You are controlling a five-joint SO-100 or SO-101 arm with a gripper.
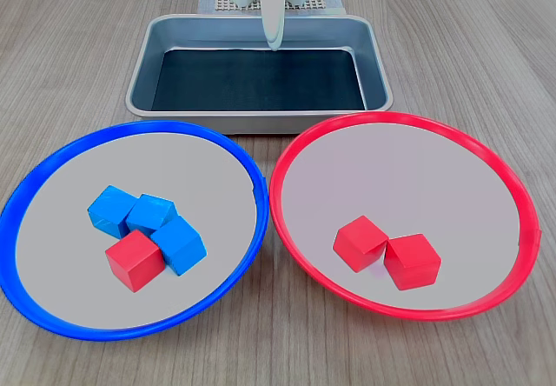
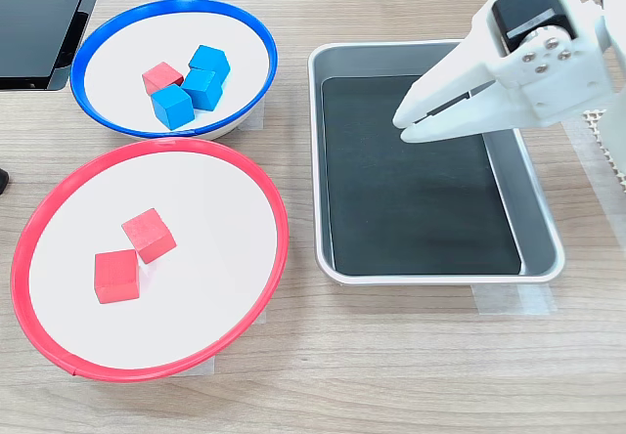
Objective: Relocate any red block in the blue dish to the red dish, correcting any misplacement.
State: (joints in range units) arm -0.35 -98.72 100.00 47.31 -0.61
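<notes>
While the claw hangs closed and empty above the metal tray, the red block sits in the blue dish against three blue cubes; reaching and opening come next, judging by the pictures, before the red dish

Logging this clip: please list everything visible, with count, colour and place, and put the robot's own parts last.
red block: one, red, in the blue dish, touching the blue cubes.
blue cubes: three, blue, clustered in the blue dish.
other red cubes: two, red, in the red dish, side by side.
blue dish: one, blue rim, pale grey inside.
red dish: one, red rim, pale grey inside.
metal tray: one, silver with dark liner, holding nothing.
table: one, wood grain.
gripper: one, white, above the tray, shut, holding nothing.
</notes>
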